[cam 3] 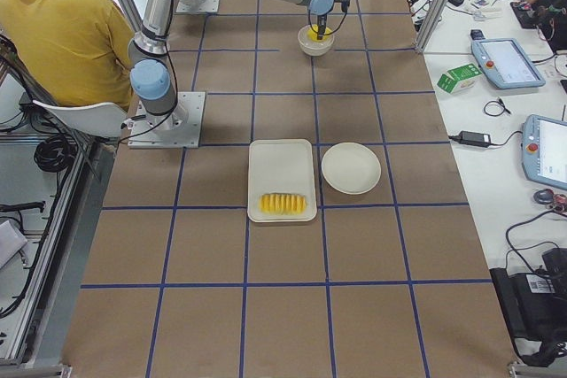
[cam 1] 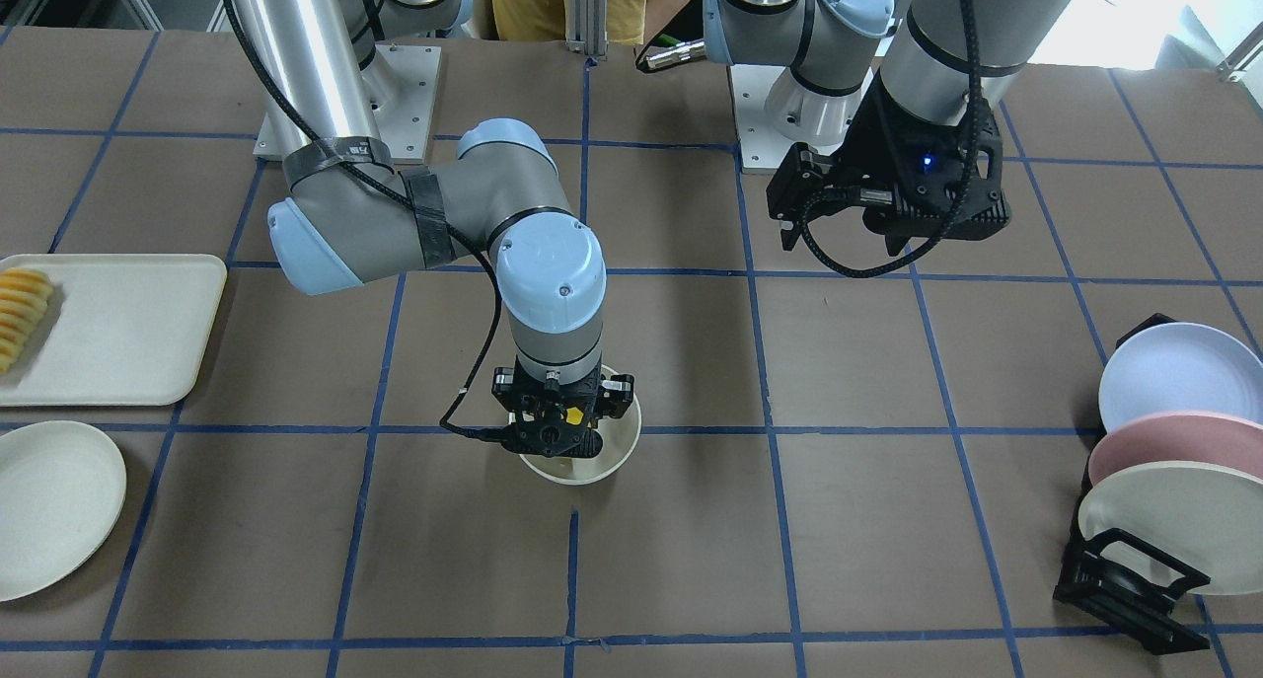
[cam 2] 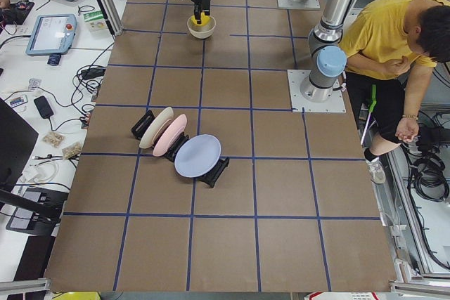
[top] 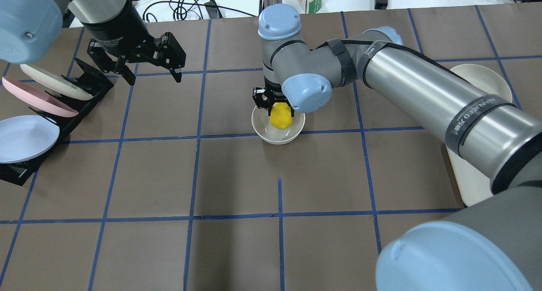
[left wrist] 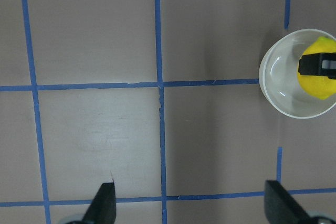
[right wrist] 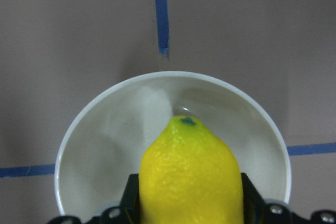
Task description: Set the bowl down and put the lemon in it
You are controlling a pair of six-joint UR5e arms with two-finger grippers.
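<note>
Front view: right jaws plumb over the bowl point(cam 1: 592, 473). The lemon point(cam 1: 573, 414) is only a yellow speck between them. Left jaws hang high, well apart from both.

Overhead: right jaws clamped on the lemon, within the bowl's rim. Left jaws wide and empty, near the rack point(top: 91, 85). So the right side is the nearer one.

Side views: the bowl stands alone mid-surface point(top: 237, 176), with the tray point(cam 3: 282, 161) well apart. Too small for more.

Left wrist: left jaws wide; bowl off to one side.

Right wrist: the lemon's long axis lies about level between my jaws, green tip toward the bowl's rim. Cannot tell whether it touches. I judge the next step a straight release. The lemon should settle on its side, and the walls look deep enough to keep it.
</note>
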